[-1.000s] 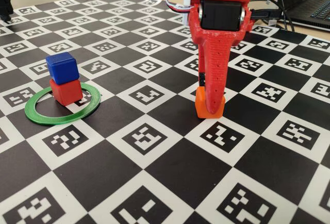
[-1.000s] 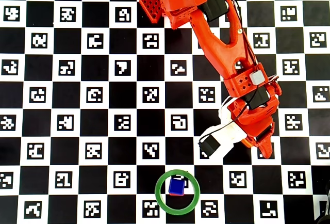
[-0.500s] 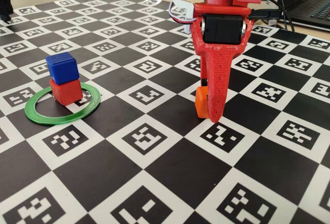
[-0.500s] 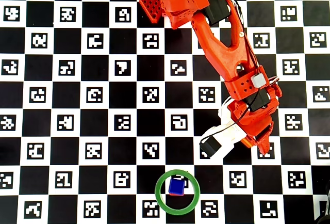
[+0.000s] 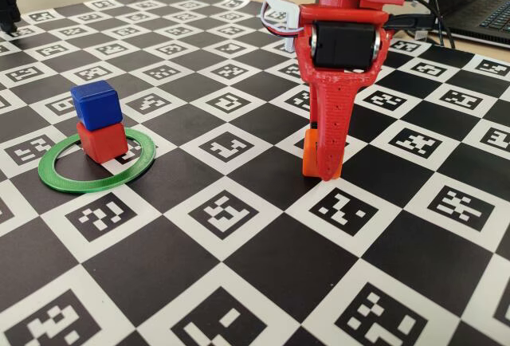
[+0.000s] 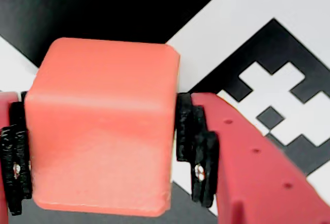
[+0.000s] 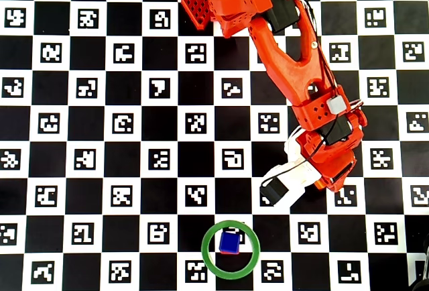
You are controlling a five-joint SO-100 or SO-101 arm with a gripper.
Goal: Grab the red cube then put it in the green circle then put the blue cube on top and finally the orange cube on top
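The blue cube [image 5: 96, 104] sits on top of the red cube [image 5: 102, 141] inside the green circle [image 5: 60, 180] at the left of the fixed view. In the overhead view the blue cube [image 7: 229, 243] covers the red one inside the ring [image 7: 206, 257]. My gripper [image 5: 321, 172] points straight down at the board, right of the ring. Its jaws are closed on the orange cube [image 5: 310, 143]. In the wrist view the orange cube [image 6: 100, 131] fills the space in my gripper [image 6: 105, 157], with the black pads [image 6: 193, 131] pressed against both its sides.
The board [image 5: 239, 282] is a black and white checker pattern with printed markers. Cables and a dark laptop [image 5: 478, 3] lie beyond its far right edge. A black object [image 5: 8, 7] stands at the far left. The red arm [image 7: 288, 70] reaches in from the top of the overhead view.
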